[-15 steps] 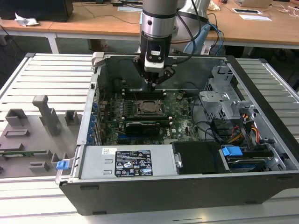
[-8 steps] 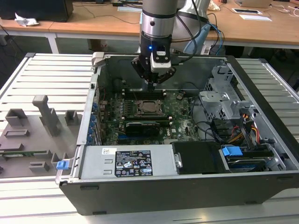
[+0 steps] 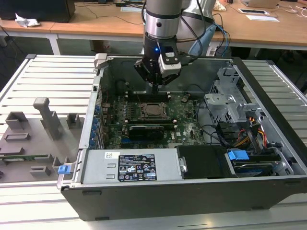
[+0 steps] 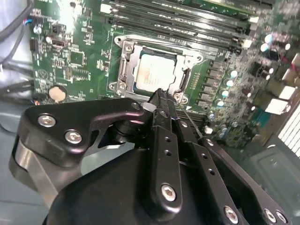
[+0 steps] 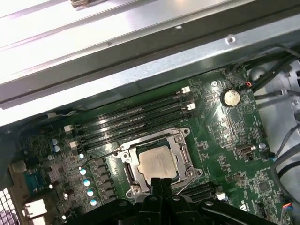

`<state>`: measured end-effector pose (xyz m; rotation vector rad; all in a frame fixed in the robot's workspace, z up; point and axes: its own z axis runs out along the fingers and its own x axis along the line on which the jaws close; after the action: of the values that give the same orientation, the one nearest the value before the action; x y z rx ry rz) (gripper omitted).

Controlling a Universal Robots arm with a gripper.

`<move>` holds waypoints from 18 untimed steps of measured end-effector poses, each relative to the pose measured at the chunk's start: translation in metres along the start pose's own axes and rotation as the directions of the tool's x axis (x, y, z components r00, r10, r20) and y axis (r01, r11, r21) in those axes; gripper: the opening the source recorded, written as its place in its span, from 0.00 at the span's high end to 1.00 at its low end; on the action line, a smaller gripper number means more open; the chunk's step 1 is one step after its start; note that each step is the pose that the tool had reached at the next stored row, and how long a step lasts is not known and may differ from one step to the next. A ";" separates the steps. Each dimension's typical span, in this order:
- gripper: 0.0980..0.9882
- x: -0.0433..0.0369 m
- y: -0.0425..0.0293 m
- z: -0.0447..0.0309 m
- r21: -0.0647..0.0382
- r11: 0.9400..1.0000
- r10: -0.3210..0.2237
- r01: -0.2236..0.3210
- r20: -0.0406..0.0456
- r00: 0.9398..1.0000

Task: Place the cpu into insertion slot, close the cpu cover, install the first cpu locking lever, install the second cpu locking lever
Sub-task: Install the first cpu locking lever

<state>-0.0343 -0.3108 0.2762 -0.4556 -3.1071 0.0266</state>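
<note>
cpu (image 5: 157, 164) sits in the slot (image 5: 128, 171), cover (image 5: 183, 157) down around it; your gripper (image 5: 161, 182) hangs just beside the slot's edge, fingers together, holding nothing.

the arm (image 3: 162, 19) stands straight up and down, and its wrist points down. the black gripper (image 3: 156, 85) hangs at the end with its tip low. in the second wrist view its two thin fingers (image 4: 163, 126) are pressed close together.
</note>
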 end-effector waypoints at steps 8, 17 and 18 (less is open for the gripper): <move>0.99 0.0000 0.0000 0.0000 0.000 0.985 -0.170 0.170 0.003 0.985; 0.99 0.0008 -0.0001 0.0004 -0.013 0.951 -0.310 0.310 0.006 0.951; 0.99 0.0023 -0.0005 0.0004 -0.013 0.951 -0.310 0.310 0.006 0.951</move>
<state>-0.0366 -0.3107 0.2758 0.0381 -3.1430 0.0052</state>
